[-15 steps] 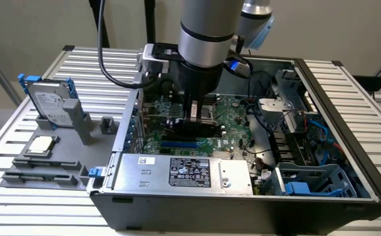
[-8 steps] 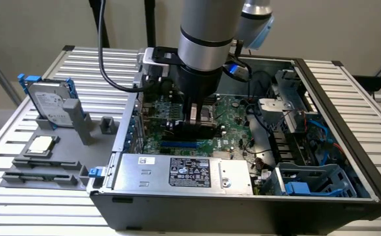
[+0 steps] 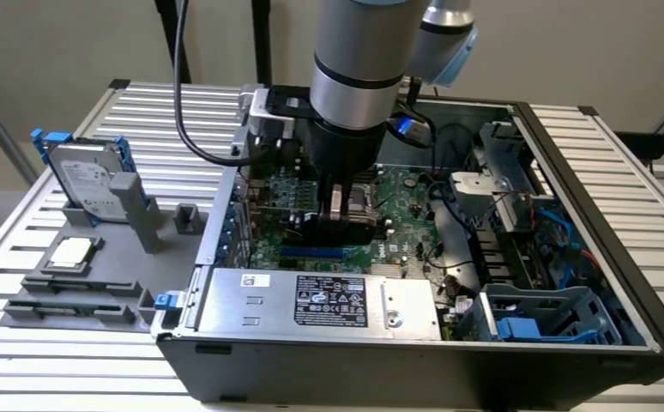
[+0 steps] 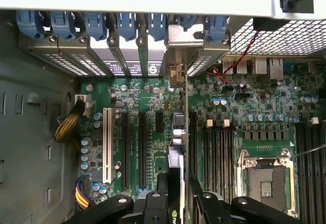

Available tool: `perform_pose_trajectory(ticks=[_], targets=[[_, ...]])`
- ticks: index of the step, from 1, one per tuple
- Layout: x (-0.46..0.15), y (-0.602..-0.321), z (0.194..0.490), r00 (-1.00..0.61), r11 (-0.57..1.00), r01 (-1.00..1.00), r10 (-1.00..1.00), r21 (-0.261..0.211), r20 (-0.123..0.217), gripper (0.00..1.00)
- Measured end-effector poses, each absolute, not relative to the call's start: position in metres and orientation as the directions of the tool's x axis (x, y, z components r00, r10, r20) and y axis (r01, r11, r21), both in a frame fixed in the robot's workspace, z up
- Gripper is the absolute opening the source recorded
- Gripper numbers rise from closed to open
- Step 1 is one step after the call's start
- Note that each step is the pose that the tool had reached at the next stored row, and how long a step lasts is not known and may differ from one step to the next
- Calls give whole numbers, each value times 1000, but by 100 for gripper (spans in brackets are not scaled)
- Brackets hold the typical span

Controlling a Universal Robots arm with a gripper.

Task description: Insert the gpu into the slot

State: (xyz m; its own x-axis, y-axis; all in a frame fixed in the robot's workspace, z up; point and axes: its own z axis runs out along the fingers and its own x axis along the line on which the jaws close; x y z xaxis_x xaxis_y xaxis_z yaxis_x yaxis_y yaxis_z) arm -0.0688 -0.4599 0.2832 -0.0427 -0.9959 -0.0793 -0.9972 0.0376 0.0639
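One gripper (image 3: 341, 213) down inside the case (image 3: 424, 369), clenched on the gpu (image 3: 335, 232), card standing on edge right over the blue slot (image 3: 318, 255); whether its edge touches, I can't tell. Wrist view has it edge-on between the fingers (image 4: 204, 201), bracket end toward the rear slot covers (image 4: 127, 56). I'd call it light and stiff but fragile: grip belongs on the cooler cover's flanks, off the contacts and bare board. Tight quarters: motherboard (image 3: 407, 232) bristling with parts, cables (image 3: 452, 249) alongside, power supply (image 3: 321, 300) near. Case lies open on a slatted table (image 3: 606, 154), hard drive (image 3: 86, 184) at the exterior view's left
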Motion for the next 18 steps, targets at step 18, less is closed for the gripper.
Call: perform_pose_trajectory(ticks=[18], targets=[[-71,-460,275,-43,38,-997,-996,67,-79,26]])
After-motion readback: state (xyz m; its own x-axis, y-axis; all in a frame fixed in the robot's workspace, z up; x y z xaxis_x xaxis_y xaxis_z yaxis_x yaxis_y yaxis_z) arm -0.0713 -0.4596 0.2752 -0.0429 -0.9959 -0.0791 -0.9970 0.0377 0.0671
